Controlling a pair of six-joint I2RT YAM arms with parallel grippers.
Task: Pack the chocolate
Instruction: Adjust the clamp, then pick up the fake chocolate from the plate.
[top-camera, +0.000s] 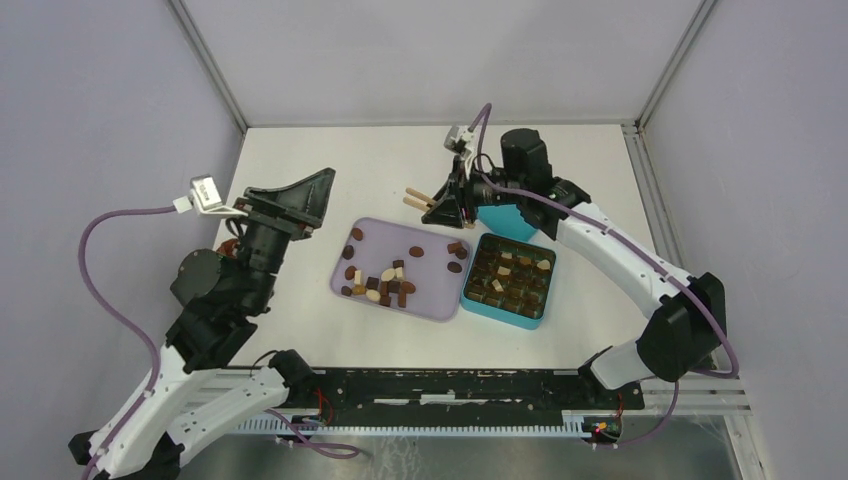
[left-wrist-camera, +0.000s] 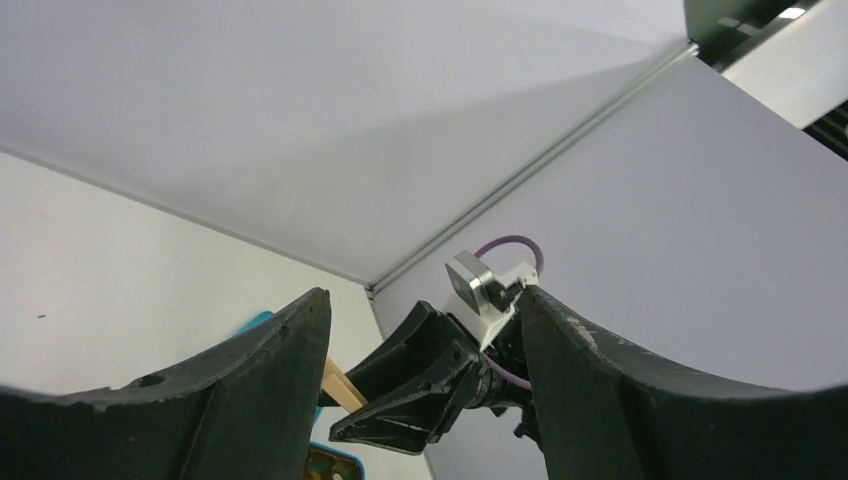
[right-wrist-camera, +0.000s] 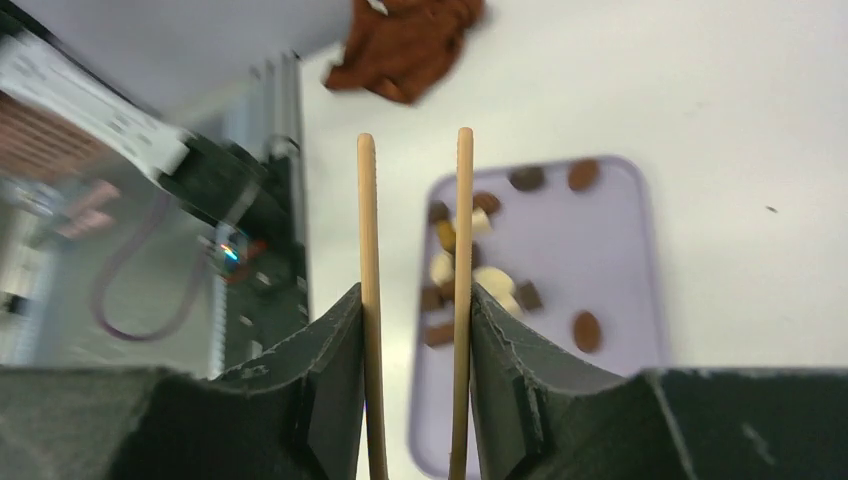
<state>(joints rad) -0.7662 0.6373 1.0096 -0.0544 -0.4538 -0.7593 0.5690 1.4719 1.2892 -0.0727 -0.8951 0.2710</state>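
Observation:
Loose chocolate (top-camera: 385, 280) pieces, dark, mid brown and cream, lie scattered on a lilac tray (top-camera: 440, 305). More pieces fill some of the cells of the teal box (top-camera: 470, 300) just right of the tray. My right gripper (top-camera: 440, 210) hovers above the tray's far right corner, shut on wooden tongs (top-camera: 415, 197). In the right wrist view the tongs (right-wrist-camera: 367, 250) have their two arms parted with nothing between them, over the chocolate (right-wrist-camera: 495, 280). My left gripper (top-camera: 322, 200) is raised left of the tray, open and empty, pointing towards the right gripper (left-wrist-camera: 420, 385).
A rust-brown cloth lump (right-wrist-camera: 405, 45) lies on the table beyond the tray's left end, near the left arm. A teal piece (top-camera: 500, 220) sits behind the box under the right arm. Grey walls enclose the white table (top-camera: 330, 150).

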